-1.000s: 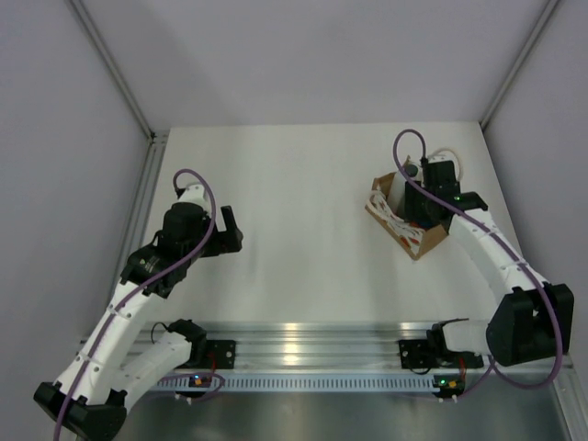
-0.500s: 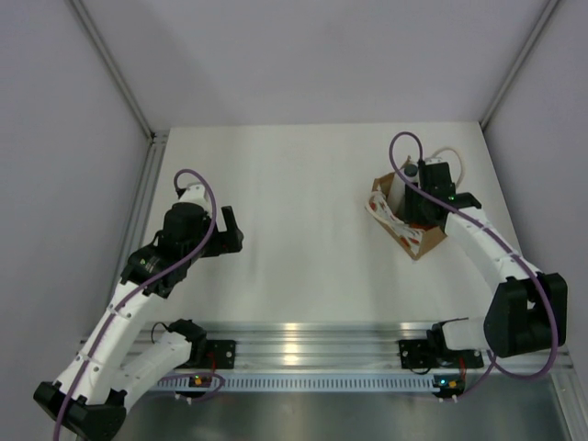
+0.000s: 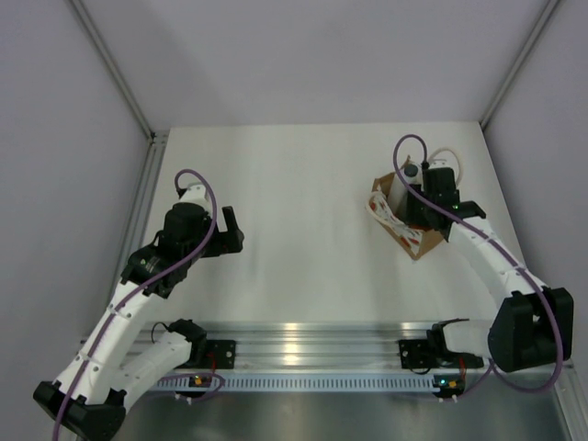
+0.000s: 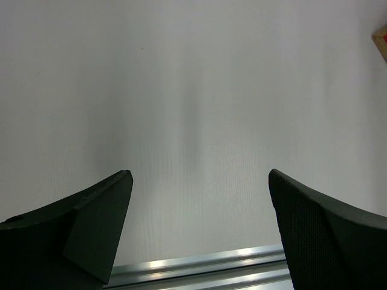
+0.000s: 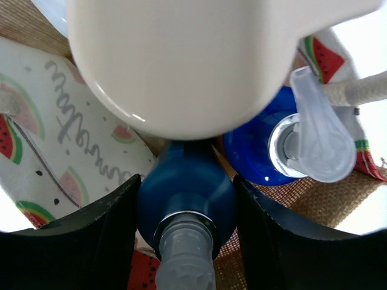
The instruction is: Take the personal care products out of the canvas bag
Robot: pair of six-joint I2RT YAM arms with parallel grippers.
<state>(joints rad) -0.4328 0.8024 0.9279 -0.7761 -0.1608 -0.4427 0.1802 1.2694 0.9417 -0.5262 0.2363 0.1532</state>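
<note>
From above, my right gripper (image 3: 415, 200) reaches down into the open mouth of the canvas bag (image 3: 407, 234), which sits at the far right of the table (image 3: 303, 184). My left gripper (image 3: 230, 226) hangs well apart on the other side, so the right arm is plainly the nearer one. In the left wrist view, the left gripper (image 4: 199, 181) is spread wide over bare table, with only a corner of the canvas bag (image 4: 381, 42) at the upper right edge. In the right wrist view, the right gripper (image 5: 184, 188) has its fingers (image 5: 78, 241) tight against both sides of a blue bottle's body, pinching it as far as I can judge. That bottle stands on end, its pump pointing back at my camera, so its long axis runs along my reach. A second blue pump bottle sits just beside it on the right, and a pale bottle (image 5: 181, 60) crowds in beyond (a straight pull out of the mouth looks safest).
</note>
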